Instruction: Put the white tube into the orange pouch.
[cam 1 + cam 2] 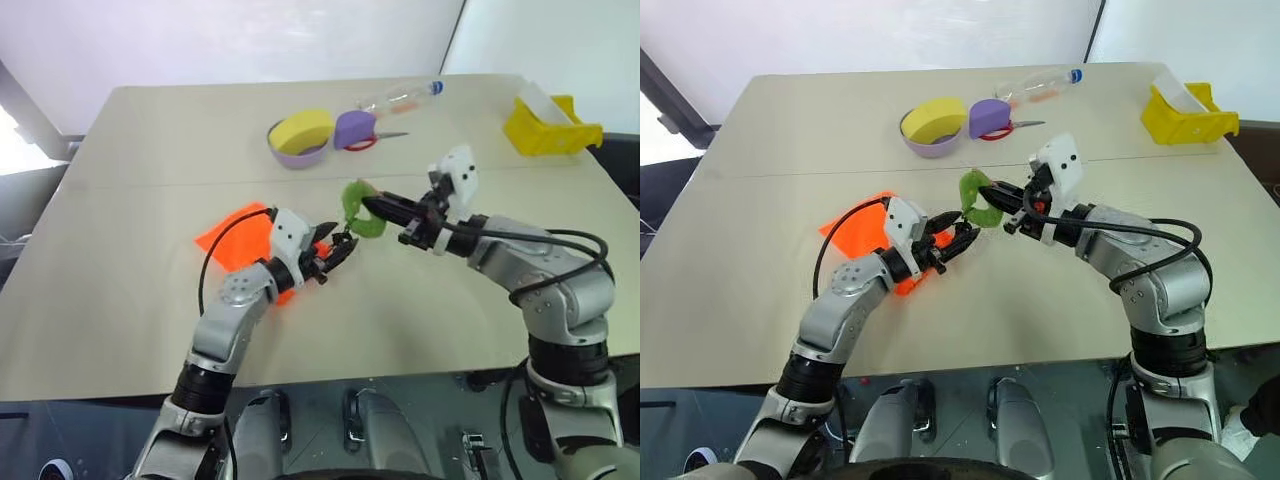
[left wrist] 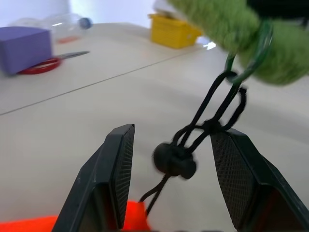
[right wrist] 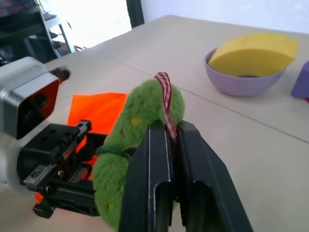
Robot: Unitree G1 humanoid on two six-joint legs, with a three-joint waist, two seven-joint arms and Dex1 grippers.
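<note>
Two claws are meeting over the pale counter (image 1: 120, 300). The left claw (image 2: 174, 169) is standing partly open astride the black cord (image 2: 212, 111), its toggle between the fingers. The flat bright orange fabric pouch (image 1: 238, 236) is lying beneath that arm. The cord is running up to the fuzzy green charm (image 3: 130, 145), which the right claw (image 3: 169, 140) is pinching shut. I cannot find the white tube.

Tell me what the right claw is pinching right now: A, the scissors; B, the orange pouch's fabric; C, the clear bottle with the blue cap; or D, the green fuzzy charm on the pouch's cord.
D. The right claw is shut on the green charm, held off the table, its black cord running back toward the orange pouch.
</note>
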